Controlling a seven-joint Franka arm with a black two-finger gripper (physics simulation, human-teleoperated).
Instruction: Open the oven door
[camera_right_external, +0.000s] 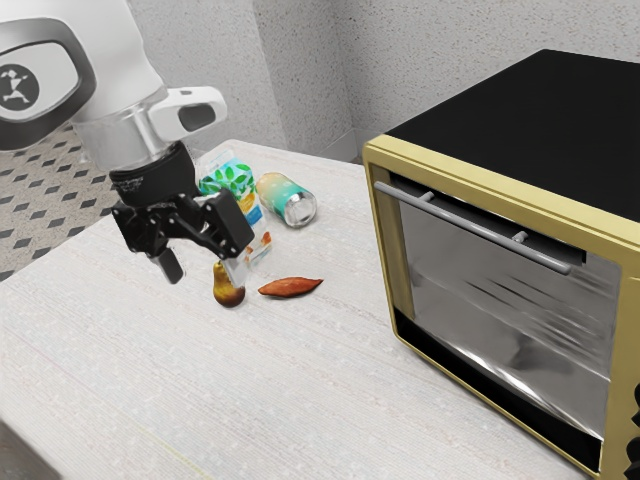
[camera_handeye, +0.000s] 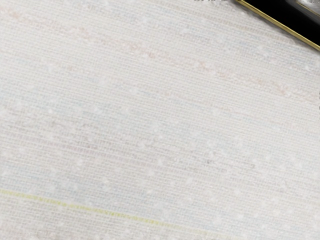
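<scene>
Table (camera_right_external: 120, 360): bears the oven. Oven (camera_right_external: 540, 110): at three o'clock from the gripper in the exterior view. Door (camera_right_external: 490, 305): shut, glass-fronted. Judged stiff, moderately heavy and probably hinged along its six o'clock edge, so it should swing outward and down; the glass is likely fragile and should not be knocked. Gripper (camera_right_external: 205, 267): fingers spread wide, nothing held, above the table and well apart from the oven. Handle (camera_right_external: 470, 227): grey bar along the door's twelve o'clock side, set off from it on two brackets. Appears hard and smooth; a light pinch may slip. Recommended hold: mid-bar, between the brackets, firmly, then a steady pull following the door's arc.
</scene>
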